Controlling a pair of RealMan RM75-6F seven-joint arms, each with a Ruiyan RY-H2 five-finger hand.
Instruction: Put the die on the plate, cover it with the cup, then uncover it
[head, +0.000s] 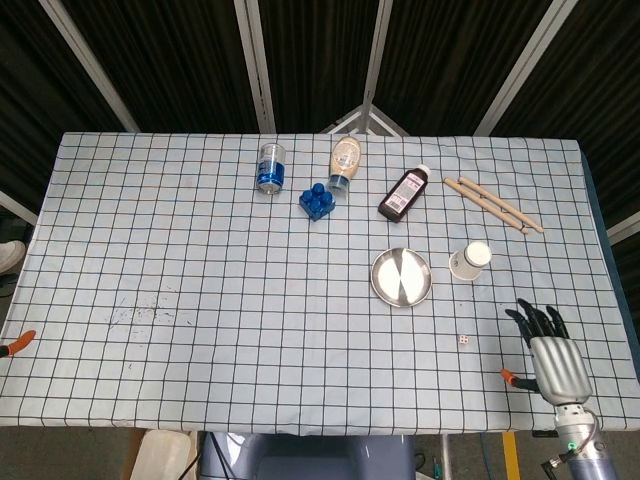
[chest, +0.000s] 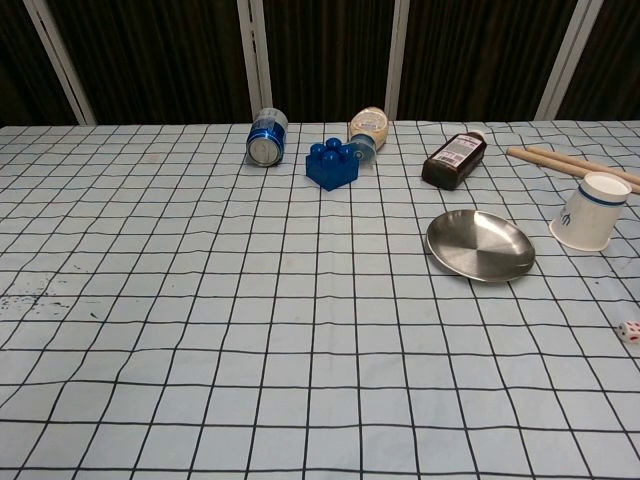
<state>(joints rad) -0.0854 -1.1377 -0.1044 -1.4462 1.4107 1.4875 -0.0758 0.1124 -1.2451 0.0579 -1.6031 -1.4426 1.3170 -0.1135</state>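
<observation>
A small white die (head: 463, 340) lies on the checked cloth in front of the round metal plate (head: 402, 277); the chest view shows the die (chest: 628, 332) near its right edge and the plate (chest: 480, 245). A white paper cup (head: 470, 260) stands upside down just right of the plate, also in the chest view (chest: 590, 212). My right hand (head: 548, 350) hovers over the front right of the table, right of the die, fingers spread and empty. Of my left hand, only an orange thumb tip (head: 19, 342) shows at the left edge.
Along the far side lie a blue can (head: 271, 166), a blue toy brick (head: 317, 200), a pale squeeze bottle (head: 344, 160), a brown bottle (head: 404, 192) and two wooden sticks (head: 492, 203). The table's front edge runs just below my right hand.
</observation>
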